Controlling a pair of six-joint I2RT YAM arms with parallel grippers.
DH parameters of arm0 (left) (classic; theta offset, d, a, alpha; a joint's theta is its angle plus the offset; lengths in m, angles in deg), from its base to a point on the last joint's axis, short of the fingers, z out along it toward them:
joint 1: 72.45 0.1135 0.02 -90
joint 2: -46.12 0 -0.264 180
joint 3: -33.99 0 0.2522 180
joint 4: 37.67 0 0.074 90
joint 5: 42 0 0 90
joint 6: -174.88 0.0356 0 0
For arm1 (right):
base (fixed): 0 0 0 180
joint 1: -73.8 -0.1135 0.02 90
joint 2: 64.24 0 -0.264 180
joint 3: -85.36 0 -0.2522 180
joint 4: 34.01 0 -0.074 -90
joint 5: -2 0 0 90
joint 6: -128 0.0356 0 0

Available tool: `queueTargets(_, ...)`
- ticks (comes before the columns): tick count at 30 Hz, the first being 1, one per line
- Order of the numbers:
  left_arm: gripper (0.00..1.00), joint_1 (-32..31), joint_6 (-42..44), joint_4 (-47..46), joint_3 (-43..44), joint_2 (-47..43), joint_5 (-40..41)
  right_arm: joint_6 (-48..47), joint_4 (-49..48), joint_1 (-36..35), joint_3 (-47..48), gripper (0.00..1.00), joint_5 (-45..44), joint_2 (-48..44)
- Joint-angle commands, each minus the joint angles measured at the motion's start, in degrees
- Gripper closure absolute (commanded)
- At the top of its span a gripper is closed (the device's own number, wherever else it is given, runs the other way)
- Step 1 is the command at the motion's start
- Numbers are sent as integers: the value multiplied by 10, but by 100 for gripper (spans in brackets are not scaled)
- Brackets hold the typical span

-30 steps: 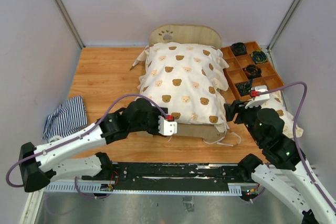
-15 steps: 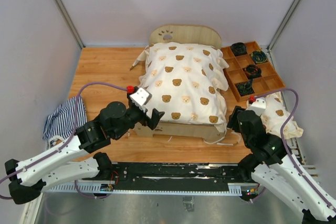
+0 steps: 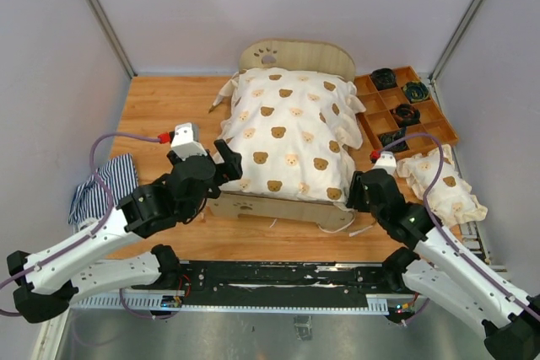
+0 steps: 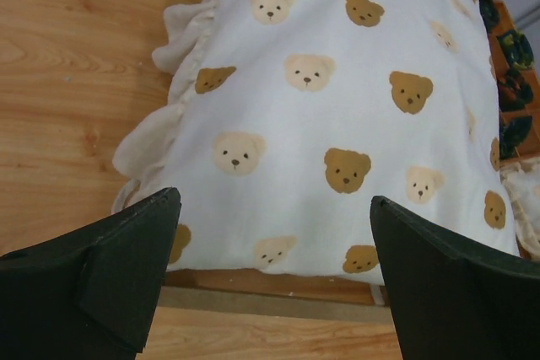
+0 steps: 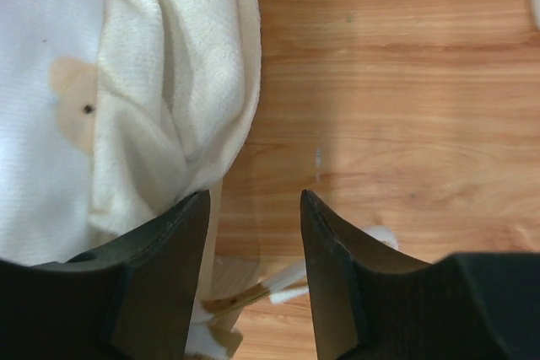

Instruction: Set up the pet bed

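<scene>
The pet bed (image 3: 291,55) stands mid-table, its plywood headboard with the paw cutout at the far end. A white bear-print blanket (image 3: 291,137) covers it down to the footboard (image 3: 278,206). My left gripper (image 3: 229,163) hovers at the bed's front left corner, open wide, with nothing between its fingers. In the left wrist view it (image 4: 274,208) looks over the blanket (image 4: 337,107) and footboard (image 4: 270,288). My right gripper (image 3: 356,191) is at the front right corner, open. In the right wrist view it (image 5: 253,204) has bare floor and white ties between its jaws, and the blanket's edge (image 5: 169,99) lies just left.
A brown compartment tray (image 3: 439,131) with dark items sits at the back right. A small bear-print pillow (image 3: 443,187) lies on the table to the right of the bed. A navy-and-white striped cloth (image 3: 105,187) lies crumpled at the left edge. White walls close in both sides.
My left gripper has let go at the footboard, opened wide and swung back to the left corner. The right gripper moved down and left to the front right corner, its jaws narrowing.
</scene>
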Motion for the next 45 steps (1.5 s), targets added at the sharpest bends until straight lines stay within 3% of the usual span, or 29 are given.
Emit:
queueTargets(1,2,5,-211,152,47,32,84,36,-113,-11,-25,51,136,41)
queueTargets(6,6,16,-338,262,90,74,63,112,-212,-49,-8,52,148,114)
queueTargets(15,11,27,-555,426,124,54,0,174,-342,-196,90,52,37,304)
queueTargets(22,14,27,-590,442,77,12,-12,115,-295,-213,199,50,10,422)
queueTargets(31,24,28,-601,409,15,44,28,0,-255,-213,130,46,-89,299)
queueTargets(37,30,33,-573,351,-5,98,38,-56,-256,-213,72,44,-73,200)
queueTargets(42,56,36,-564,327,-15,126,46,-100,-283,-213,26,44,-20,143)
queueTargets(45,80,45,-514,286,-16,126,87,-108,-296,-213,4,43,7,118)
